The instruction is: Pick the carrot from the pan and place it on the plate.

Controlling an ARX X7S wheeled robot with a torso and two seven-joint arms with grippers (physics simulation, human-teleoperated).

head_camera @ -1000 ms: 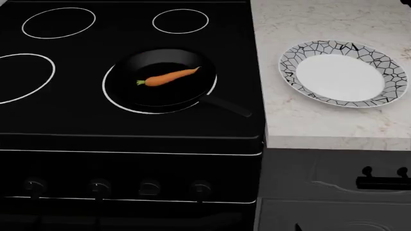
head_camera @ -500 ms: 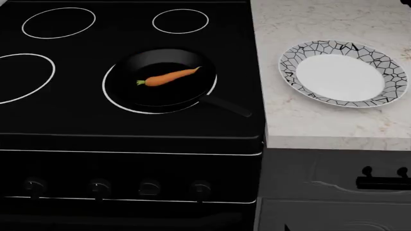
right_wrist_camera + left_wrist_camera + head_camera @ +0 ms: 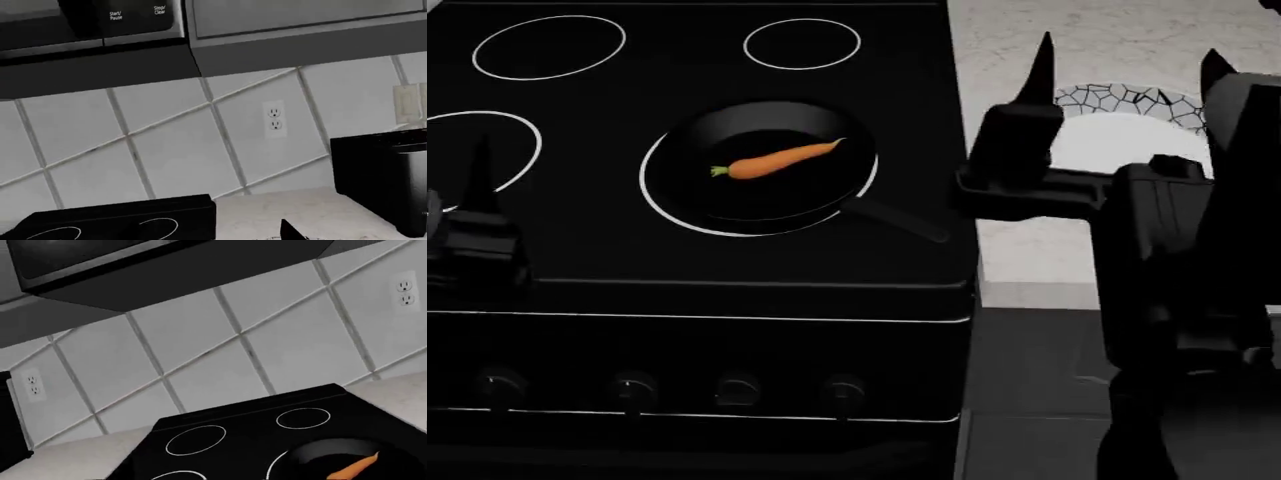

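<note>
Stove (image 3: 587, 240): black cooktop with white burner rings, carrying the pan.
Right gripper (image 3: 1128, 90): raised over the plate side, fingers spread wide, holding nothing.
Left gripper (image 3: 474, 215): low at the stove's left edge; whether it is spread or closed cannot be told.
Pan (image 3: 777, 165): on the front right burner, handle toward the counter.
Plate (image 3: 1121, 110): on the counter, mostly hidden behind the right gripper.
Carrot (image 3: 781, 159): lies flat mid-pan, stem left, tip right; well apart from both grippers, the right one nearer.
Handling: probably light, stiff, smooth and prone to roll; best pinched across the thick middle.
</note>
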